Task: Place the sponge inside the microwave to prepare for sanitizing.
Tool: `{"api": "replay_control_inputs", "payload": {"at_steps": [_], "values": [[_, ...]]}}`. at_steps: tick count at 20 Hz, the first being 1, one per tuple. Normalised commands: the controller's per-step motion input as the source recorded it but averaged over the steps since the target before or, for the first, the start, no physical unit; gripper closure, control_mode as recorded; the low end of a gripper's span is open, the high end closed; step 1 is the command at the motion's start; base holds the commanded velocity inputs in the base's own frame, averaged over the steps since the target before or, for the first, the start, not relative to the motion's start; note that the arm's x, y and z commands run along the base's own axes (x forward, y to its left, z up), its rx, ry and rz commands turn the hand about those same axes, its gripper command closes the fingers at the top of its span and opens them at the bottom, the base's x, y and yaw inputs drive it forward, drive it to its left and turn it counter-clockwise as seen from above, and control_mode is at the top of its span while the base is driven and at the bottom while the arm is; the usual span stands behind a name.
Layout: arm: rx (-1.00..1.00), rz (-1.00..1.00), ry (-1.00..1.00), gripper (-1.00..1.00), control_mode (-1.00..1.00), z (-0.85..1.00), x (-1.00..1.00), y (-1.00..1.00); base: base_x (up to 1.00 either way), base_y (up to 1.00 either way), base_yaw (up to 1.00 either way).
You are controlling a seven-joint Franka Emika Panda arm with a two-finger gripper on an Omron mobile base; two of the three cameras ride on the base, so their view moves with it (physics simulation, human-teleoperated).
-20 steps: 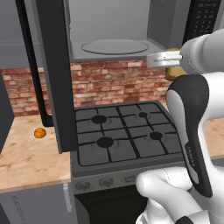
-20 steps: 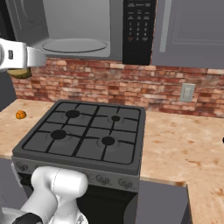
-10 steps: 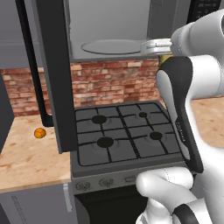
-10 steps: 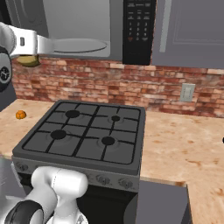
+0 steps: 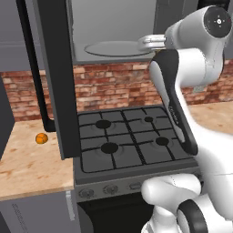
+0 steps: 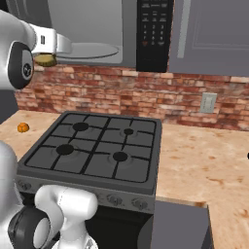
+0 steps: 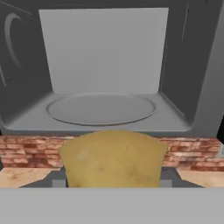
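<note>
An over-range microwave (image 7: 103, 78) stands with its door (image 5: 57, 77) swung wide, its light grey cavity holding nothing but the round turntable plate (image 7: 100, 108). Below the microwave sit a four-burner stove (image 6: 92, 151) and, to either side of it, a wood-grain worktop (image 6: 204, 165) backed by brick wall. A small orange ball (image 5: 41, 138) lies on the worktop well apart from the stove, on the door side.

The white arm raises its hand (image 6: 46, 52) just in front of the microwave's mouth, level with the cavity floor. The hand is pinching the sponge (image 7: 113, 157), an olive-yellow block squeezed at the waist, held outside the opening and slightly below the sill.

Judged from this position, the risk lies in the approach: because the sponge hangs a little under the microwave's lower lip, a straight push forward could catch it on the front edge and pull it from the grip onto the stove. A release too near the sill could also leave it tipping out rather than resting on the turntable plate.
</note>
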Motion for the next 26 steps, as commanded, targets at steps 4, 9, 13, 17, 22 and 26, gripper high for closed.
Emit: {"api": "replay_control_inputs", "payload": {"at_steps": [4, 9, 13, 17, 22, 26], "values": [[0.00, 0.00, 0.00, 1.00, -1.00, -0.08, 0.71, 0.00, 0.00, 0.00, 0.00], [0.00, 0.00, 0.00, 1.00, -1.00, -0.03, 0.74, 0.01, 0.00, 0.00, 0.00], [0.00, 0.00, 0.00, 1.00, -1.00, -0.05, 0.76, 0.03, 0.00, 0.00, 0.00], [0.00, 0.00, 0.00, 1.00, -1.00, -0.07, 0.64, 0.10, 0.00, 0.00, 0.00], [0.00, -0.01, 0.00, 1.00, -1.00, -0.01, 0.53, 0.17, 0.00, 0.00, 0.00], [0.00, -0.02, 0.00, 1.00, -1.00, 0.00, 0.51, 0.11, 0.00, 0.00, 0.00]]}}
